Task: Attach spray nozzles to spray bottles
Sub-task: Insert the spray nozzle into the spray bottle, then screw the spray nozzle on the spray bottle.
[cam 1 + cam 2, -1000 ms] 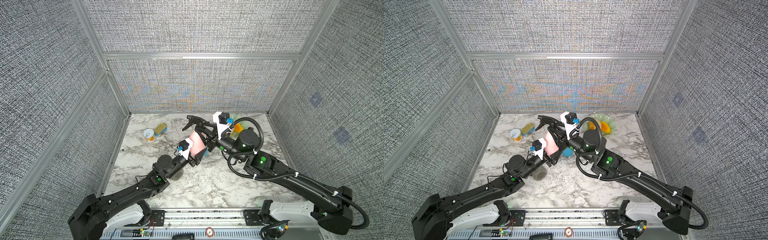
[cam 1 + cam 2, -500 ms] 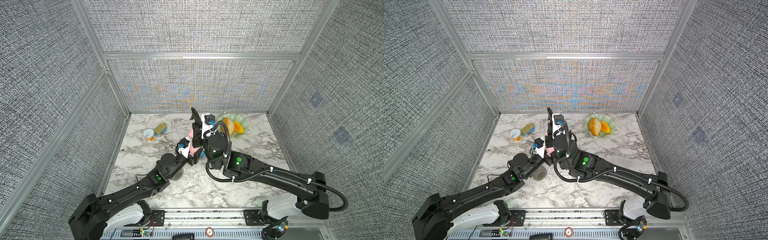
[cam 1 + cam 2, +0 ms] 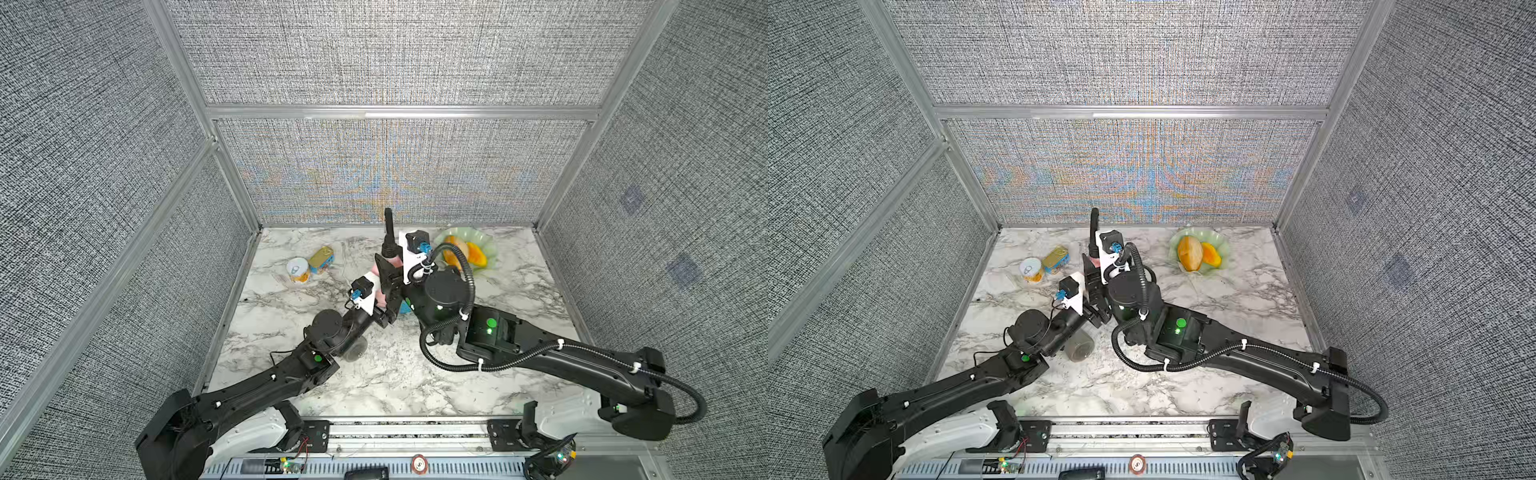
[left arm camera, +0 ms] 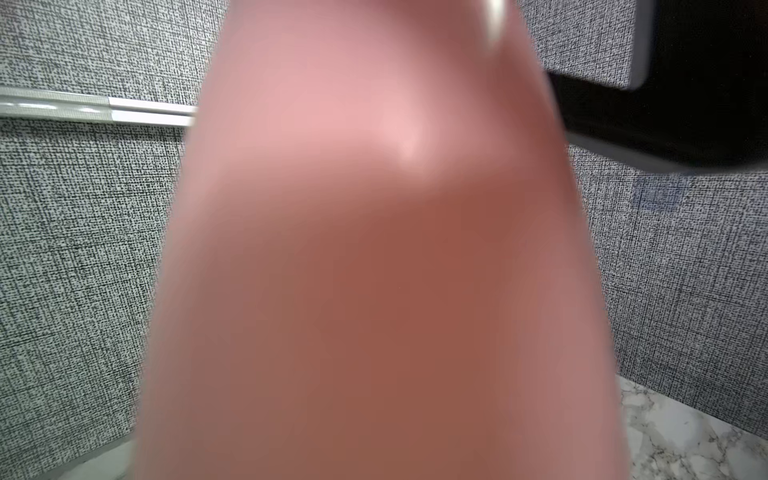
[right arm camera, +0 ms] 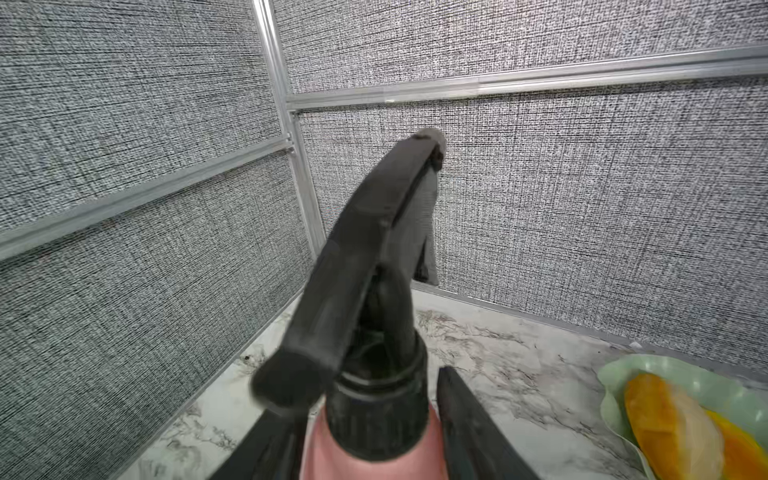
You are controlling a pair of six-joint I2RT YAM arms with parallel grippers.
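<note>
The pink spray bottle stands upright above the table's middle, and its body fills the left wrist view. My left gripper is shut on its lower body. A black spray nozzle sits on its neck, spout toward the back wall, also seen in a top view. My right gripper straddles the black collar, open, with one finger standing clear of it. The smoky grey bottle lies under my left arm. A bit of blue bottle shows between the arms.
Two short tins stand at the back left. A pale green dish with orange fruit sits at the back right. Fabric walls with metal rails close in the back and both sides of the marble table.
My right wrist has turned a little at the bottle's top. The black nozzle turned from pointing left to pointing at the back wall. The right jaws have parted.
</note>
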